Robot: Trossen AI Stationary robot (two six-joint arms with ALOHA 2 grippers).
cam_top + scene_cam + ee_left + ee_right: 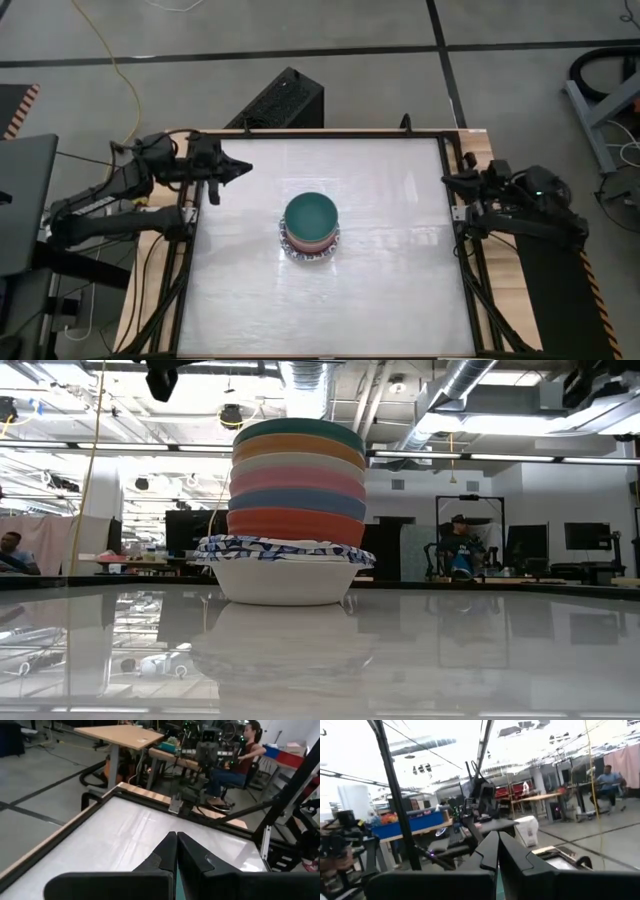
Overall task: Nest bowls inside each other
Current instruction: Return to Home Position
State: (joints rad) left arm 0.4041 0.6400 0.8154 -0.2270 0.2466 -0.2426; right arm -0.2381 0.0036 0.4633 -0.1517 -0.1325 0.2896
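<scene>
**Bowls (311, 228) nested mid-table, both pincers clenched on nothing**

From my seat, the left pincer (176, 836) has its two fingers pressed tip to tip with nothing between them. In the high view it hangs over the far-left part of the table (380, 290), just inside the black frame (458, 262). The right pincer (497, 835) is clenched the same way, also empty, and sits at the right-hand rail pointing in toward the table. Neither touches a bowl, and both are well apart from the pile.

Out from there, the bowls stand as one pile near the middle of the table. The green bowl (298, 428) is on top, the other plain coloured bowls (298, 484) sit under it, and all of them are seated in the white patterned-rim bowls (285, 550) at the base. I judge the nesting done, with only the parking of the arms left.

What worries me is the pile itself. From above, the patterned rim peeks out on the left, right and near sides, and the coloured bowls sit about centred over the base. It is tall and rests loosely. A low inward sweep by either arm, or a knock to the frame, could slide the upper bowls or tip the lot.

There is plenty of room. Bare table lies all round the pile, which stands well clear of all four edges. The tight spots are the frame rails beside each pincer, so I would keep any move high and outward.
</scene>
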